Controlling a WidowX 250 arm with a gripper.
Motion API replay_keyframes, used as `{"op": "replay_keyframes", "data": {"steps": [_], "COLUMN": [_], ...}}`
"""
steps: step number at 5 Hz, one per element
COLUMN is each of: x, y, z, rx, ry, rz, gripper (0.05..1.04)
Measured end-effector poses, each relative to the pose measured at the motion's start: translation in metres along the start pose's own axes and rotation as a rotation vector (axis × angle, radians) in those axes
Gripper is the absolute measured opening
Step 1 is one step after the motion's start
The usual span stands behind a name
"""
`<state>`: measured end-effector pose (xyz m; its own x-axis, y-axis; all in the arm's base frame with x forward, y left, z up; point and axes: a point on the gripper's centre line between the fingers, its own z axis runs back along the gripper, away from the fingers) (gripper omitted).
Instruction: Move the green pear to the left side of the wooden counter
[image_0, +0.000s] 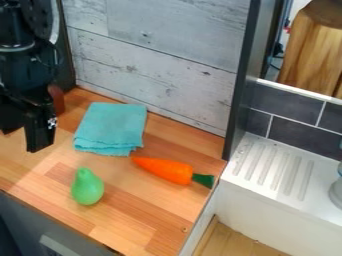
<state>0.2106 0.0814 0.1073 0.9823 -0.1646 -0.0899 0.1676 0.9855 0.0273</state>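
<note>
End effector (31, 142) hangs over the left part of the counter (144, 224), toward the back. It's spread wide open, though the black parts blend at this angle; no item visible in its grip. Nearest soft item: folded teal cloth (112, 127), to its right, by the counter's back edge, apart from it. Cloth is folded in layers, probably to keep it a compact, flat stack that stays put. Reddish-brown thing (56, 99) partly behind the arm, near the back left corner; can't identify.

Orange carrot (163, 169) lies on its side, tip just beside the cloth's front right corner, green end near the counter's right edge. Long and tapered, so lying down is likely its stable pose. Green pear (87, 187) is nearer the front edge, well apart from the carrot.
</note>
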Motion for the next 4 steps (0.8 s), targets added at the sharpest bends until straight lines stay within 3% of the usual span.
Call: {"op": "replay_keyframes", "data": {"steps": [1,2,3,4], "x": [-0.001,0.008,0.014,0.021], "y": [-0.002,-0.02,-0.035,-0.044], "z": [-0.004,0.0,0.0,-0.011], "rx": [-0.011,-0.039,-0.04,-0.031], "ry": [0.015,-0.026,-0.031,0.009], "rz": [-0.002,-0.048,-0.066,-0.072], "gripper": [1.009,1.009,1.009,1.009]}}
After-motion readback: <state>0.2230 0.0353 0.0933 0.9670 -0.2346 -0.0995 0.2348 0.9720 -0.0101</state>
